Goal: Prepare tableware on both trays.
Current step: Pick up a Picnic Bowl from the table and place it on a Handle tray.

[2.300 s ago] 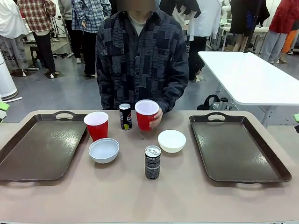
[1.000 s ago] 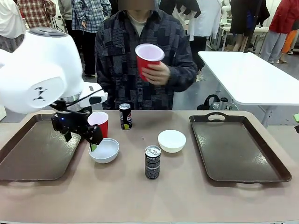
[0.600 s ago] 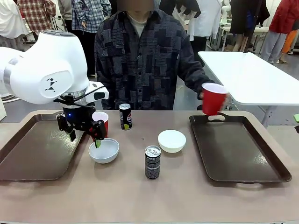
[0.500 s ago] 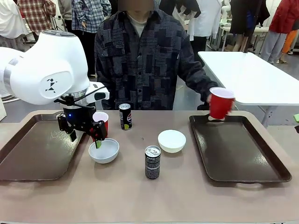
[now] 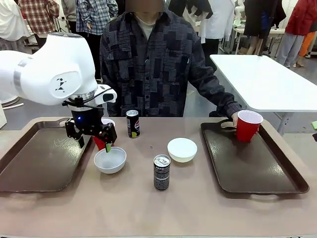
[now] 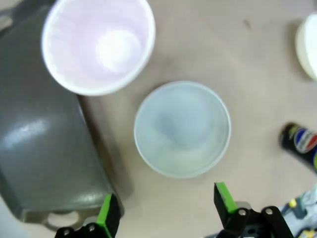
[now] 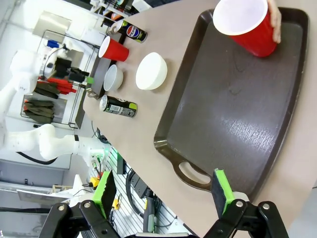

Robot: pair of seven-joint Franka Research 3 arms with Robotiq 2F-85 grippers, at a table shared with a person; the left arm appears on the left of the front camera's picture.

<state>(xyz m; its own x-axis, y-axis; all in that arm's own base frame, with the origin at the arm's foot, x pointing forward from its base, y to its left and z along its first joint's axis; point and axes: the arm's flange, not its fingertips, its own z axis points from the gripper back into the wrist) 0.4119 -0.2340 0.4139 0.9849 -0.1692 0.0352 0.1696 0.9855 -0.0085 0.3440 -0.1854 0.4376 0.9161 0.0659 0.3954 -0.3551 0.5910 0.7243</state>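
My left gripper (image 5: 94,145) hangs open just above the table, over the near rim of the pale grey bowl (image 5: 110,159) and in front of one red cup (image 5: 100,143). From the left wrist, the bowl (image 6: 182,129) lies ahead of the open gripper (image 6: 166,208), with the cup (image 6: 99,44) beyond it. A person's hand (image 5: 234,119) holds the other red cup (image 5: 246,126) at the far end of the right tray (image 5: 252,163). The white bowl (image 5: 182,149) and two black cans (image 5: 132,124) (image 5: 161,172) stand mid-table. My right gripper (image 7: 163,191) is open off to the right of that tray.
The left tray (image 5: 42,156) lies bare at the left, its edge (image 6: 39,148) right beside the cup and bowl. The person stands at the far side of the table. A white table (image 5: 267,79) stands behind at the right.
The person has carried the red cup from chest height down to the right tray's far end. My left arm came in and has edged right over the grey bowl.
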